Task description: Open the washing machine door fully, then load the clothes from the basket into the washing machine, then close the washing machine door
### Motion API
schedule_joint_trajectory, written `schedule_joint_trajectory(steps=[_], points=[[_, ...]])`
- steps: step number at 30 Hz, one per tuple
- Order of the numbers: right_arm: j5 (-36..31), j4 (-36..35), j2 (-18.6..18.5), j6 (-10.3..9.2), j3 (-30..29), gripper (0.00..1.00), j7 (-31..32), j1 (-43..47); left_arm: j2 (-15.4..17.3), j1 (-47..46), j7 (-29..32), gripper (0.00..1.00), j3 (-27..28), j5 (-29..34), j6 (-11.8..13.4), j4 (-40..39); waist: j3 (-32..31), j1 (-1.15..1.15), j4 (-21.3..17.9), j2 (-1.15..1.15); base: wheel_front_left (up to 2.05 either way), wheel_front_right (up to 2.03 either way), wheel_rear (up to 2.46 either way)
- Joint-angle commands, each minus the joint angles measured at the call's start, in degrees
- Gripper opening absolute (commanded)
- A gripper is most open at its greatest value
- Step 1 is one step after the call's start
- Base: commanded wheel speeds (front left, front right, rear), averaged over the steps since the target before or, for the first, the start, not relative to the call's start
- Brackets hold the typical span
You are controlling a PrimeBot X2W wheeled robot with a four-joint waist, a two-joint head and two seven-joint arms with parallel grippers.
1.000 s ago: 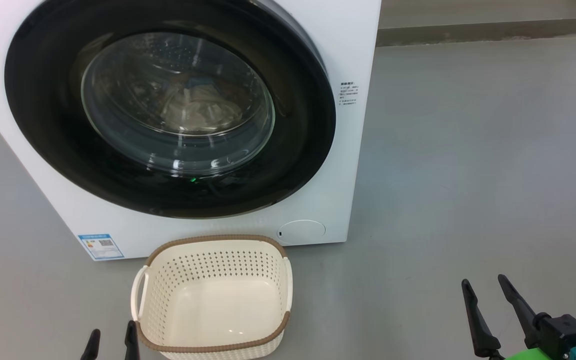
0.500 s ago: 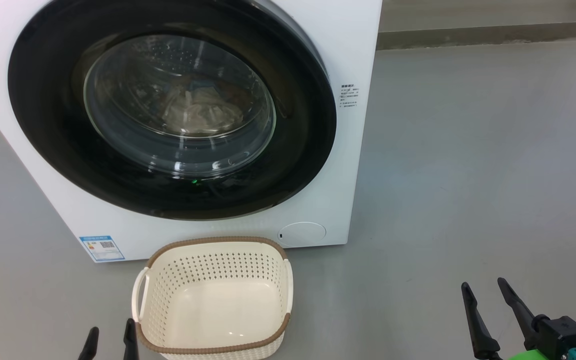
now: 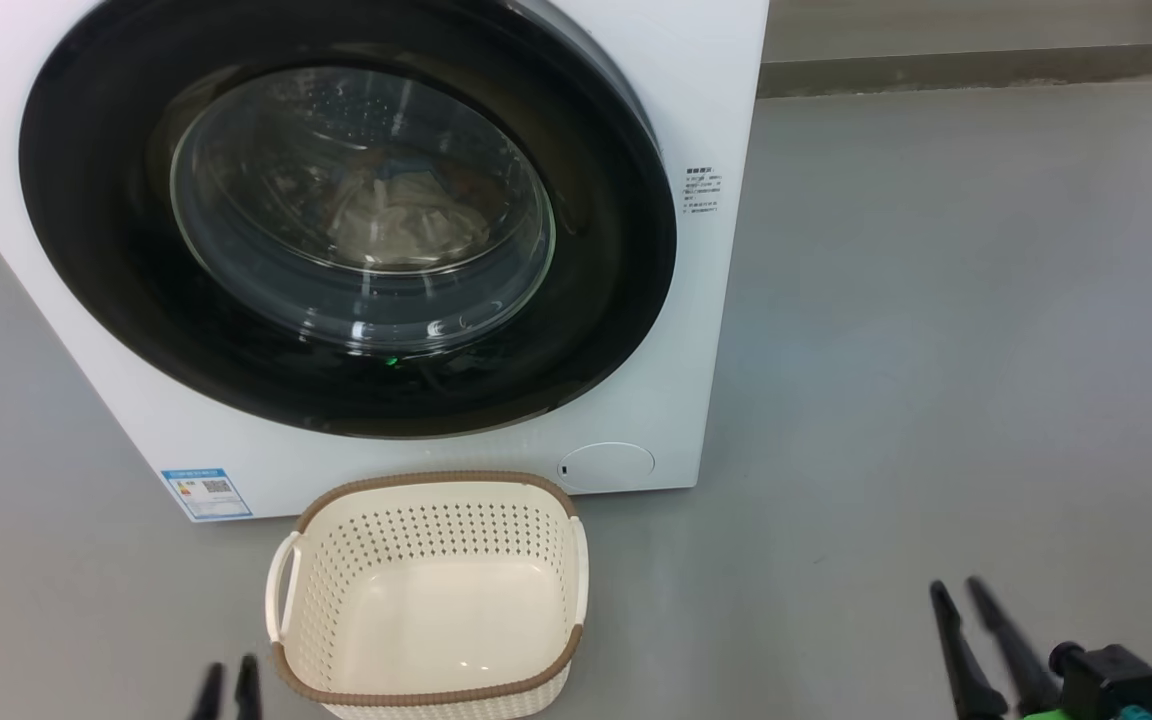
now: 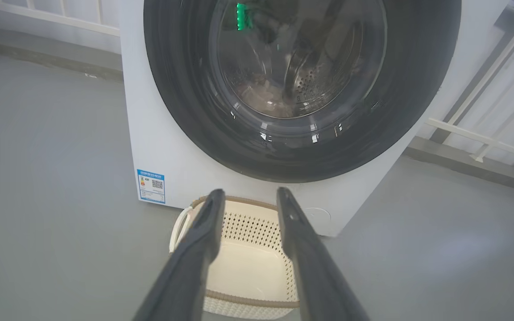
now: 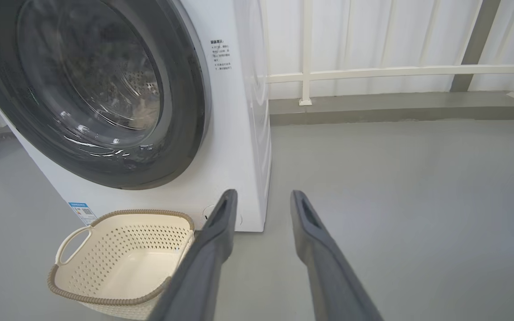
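The washing machine (image 3: 706, 330) stands white and boxy on the floor. Its door (image 3: 96, 250), a glossy black ring around a glass bowl, lies flush against the front. Pale clothes (image 3: 406, 225) show dimly through the glass inside the drum. The cream basket (image 3: 436, 478) sits on the floor just before the machine with nothing in it. My left gripper (image 3: 229, 680) hangs at the basket's near left corner, open and holding nothing, also (image 4: 250, 194). My right gripper (image 3: 956, 590) is open over bare floor well to the right, also (image 5: 263, 196).
A blue label (image 3: 206, 493) and a round cap (image 3: 606, 465) mark the machine's lower front. Grey floor (image 3: 936, 350) stretches to the right. Behind it run a low kerb and a white railing (image 5: 395, 71).
Both grippers' fingers have drawn closer together and sunk lower in the head view. The whole picture has shifted slightly; machine and basket stay put.
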Motion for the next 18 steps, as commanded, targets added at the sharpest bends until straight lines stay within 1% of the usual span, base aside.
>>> schedule_joint_trajectory(steps=[1, 5, 9, 13, 18], points=[[0.1, 0.7, 0.2, 0.0, 0.0, 0.0, 0.0, 0.0, -0.2, 0.0, 0.0, 0.0, -0.1, -0.1, 0.0, 0.6, 0.0, 0.0, 0.0, 0.0, 0.0, 0.0, 0.0], [2.1, 1.6, 0.3, -0.01, -0.2, 0.0, 0.7, -0.3, -0.4, -0.3, 0.5, 0.0, -0.1, -1.9, 0.0, 1.3, 0.0, 0.02, 0.0, 0.0, 0.0, 0.0, 0.0], [4.8, 1.6, 0.4, -0.02, -0.3, 0.0, 1.4, -0.5, -0.2, -0.6, 1.1, 0.0, 0.0, -4.2, 0.0, 1.3, 0.0, 0.13, -0.1, 0.0, 0.0, 0.0, 0.0], [7.5, 1.6, 0.4, -0.03, -0.3, 0.0, 2.0, -0.8, -0.1, -1.1, 1.7, 0.0, 0.1, -6.6, 0.0, 1.4, 0.1, 0.01, -0.2, 0.0, 0.0, 0.0, 0.0], [10.8, 1.6, 0.4, -0.04, -0.3, 0.0, 2.8, -1.2, 0.0, -1.8, 2.4, 0.0, 0.3, -9.5, 0.0, 1.6, 0.2, 0.01, -0.3, 0.0, 0.0, 0.0, 0.0]])
